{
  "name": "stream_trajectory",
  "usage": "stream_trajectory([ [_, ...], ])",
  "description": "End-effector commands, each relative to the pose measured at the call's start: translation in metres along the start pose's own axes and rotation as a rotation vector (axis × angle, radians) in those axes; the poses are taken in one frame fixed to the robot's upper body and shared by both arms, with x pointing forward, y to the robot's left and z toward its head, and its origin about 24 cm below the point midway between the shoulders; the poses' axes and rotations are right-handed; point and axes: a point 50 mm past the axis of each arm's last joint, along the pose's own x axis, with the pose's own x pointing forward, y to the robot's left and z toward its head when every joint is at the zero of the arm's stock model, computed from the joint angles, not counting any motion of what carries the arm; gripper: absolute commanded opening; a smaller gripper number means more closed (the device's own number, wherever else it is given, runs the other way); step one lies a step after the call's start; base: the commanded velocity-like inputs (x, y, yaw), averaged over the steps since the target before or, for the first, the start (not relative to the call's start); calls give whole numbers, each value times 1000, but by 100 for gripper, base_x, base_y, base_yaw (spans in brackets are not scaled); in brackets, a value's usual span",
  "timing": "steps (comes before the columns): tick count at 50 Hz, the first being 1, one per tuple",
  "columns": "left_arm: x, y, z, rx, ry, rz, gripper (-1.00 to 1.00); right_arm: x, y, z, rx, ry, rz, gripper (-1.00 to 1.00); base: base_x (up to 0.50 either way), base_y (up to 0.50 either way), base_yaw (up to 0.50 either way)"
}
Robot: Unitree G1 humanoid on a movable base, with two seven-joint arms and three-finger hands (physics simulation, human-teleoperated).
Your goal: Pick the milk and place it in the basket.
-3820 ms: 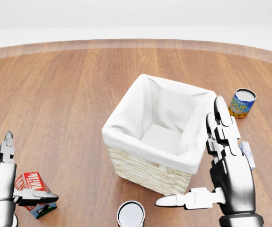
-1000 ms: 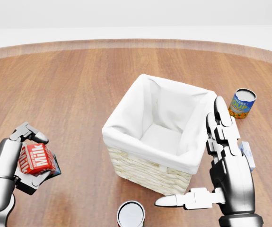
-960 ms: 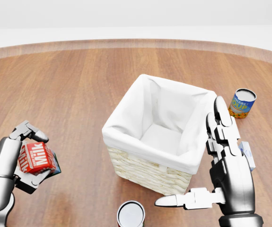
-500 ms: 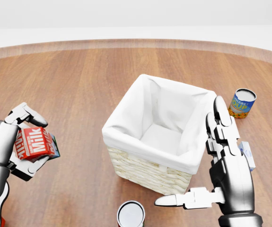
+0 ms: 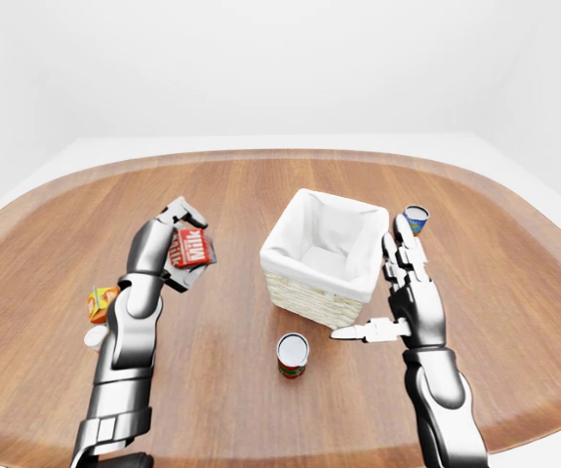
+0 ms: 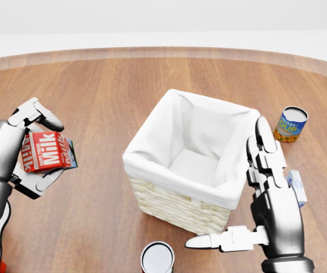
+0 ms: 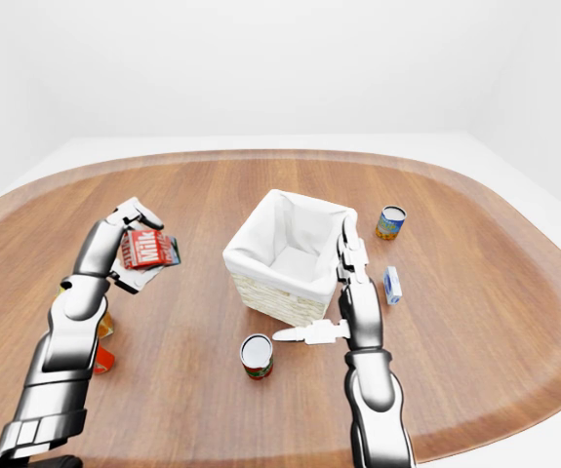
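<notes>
left hand point(image 6: 29, 149) grips milk point(image 6: 46, 151) aloft — basket point(image 6: 152, 151) well right

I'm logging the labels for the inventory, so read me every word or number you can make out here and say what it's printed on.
"Milk": on the red milk carton, held in the left hand.
"SOUP": on the blue and yellow can; the smaller line above it is too blurred to read.
Small blue box and orange carton: print too small to read.
</notes>
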Motion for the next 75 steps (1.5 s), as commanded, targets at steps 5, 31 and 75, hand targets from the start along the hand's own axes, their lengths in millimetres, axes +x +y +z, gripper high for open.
stream_trajectory([
  [5, 12, 26, 43, -49, -119, 56, -100, 0, 0, -1, -1, 1, 2, 100, 0, 0, 0],
  [31, 33, 29, 77, -76, -193, 35, -100, 1, 2, -4, -1, 7, 5, 100, 0, 0, 0],
  [75, 42, 2, 147, -163, -400, -41, -100, 0, 2, -3, -1, 6, 6, 100, 0, 0, 0],
])
